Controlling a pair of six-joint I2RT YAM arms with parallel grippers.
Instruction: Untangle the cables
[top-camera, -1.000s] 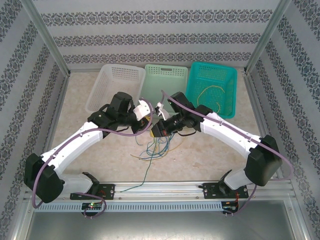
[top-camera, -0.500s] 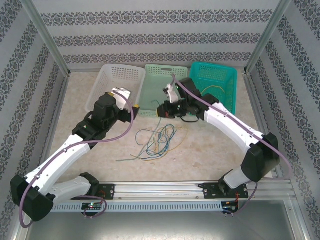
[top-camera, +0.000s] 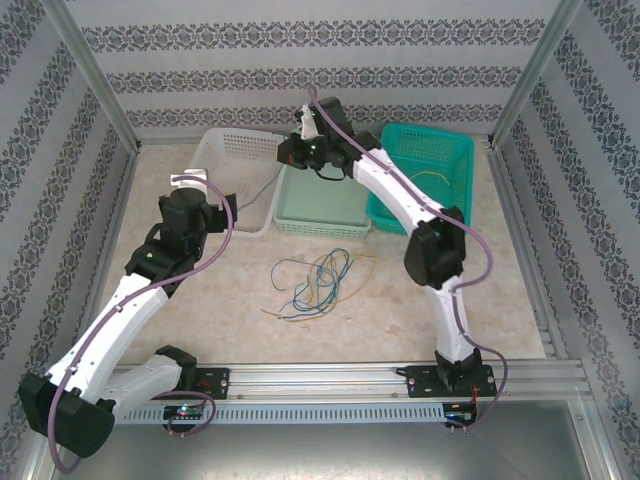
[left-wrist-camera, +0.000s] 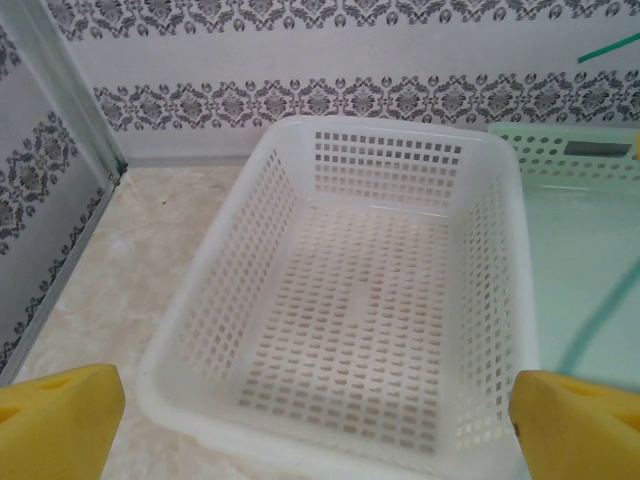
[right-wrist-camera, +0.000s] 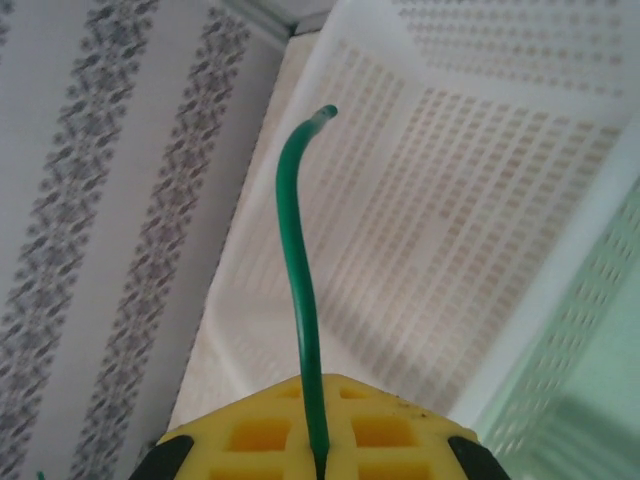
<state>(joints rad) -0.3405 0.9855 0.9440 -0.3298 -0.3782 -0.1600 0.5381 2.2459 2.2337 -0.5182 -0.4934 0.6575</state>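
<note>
A loose tangle of blue, green and yellow cables lies on the table between the arms. My right gripper is raised at the back, over the gap between the white and pale green baskets. In the right wrist view the right gripper has its yellow pads shut on one green cable, whose free end curves upward. My left gripper hovers at the white basket's near left side. Seen from its wrist, the left gripper is open and its yellow fingertips stand wide apart with nothing between them.
Three baskets stand in a row at the back: a white basket, a pale green basket and a teal basket with a yellow cable in it. Patterned walls and metal posts close in the table.
My right arm has swung up and back from the tangle to the baskets, carrying the green cable. My left gripper has opened and drawn back left to the white basket.
</note>
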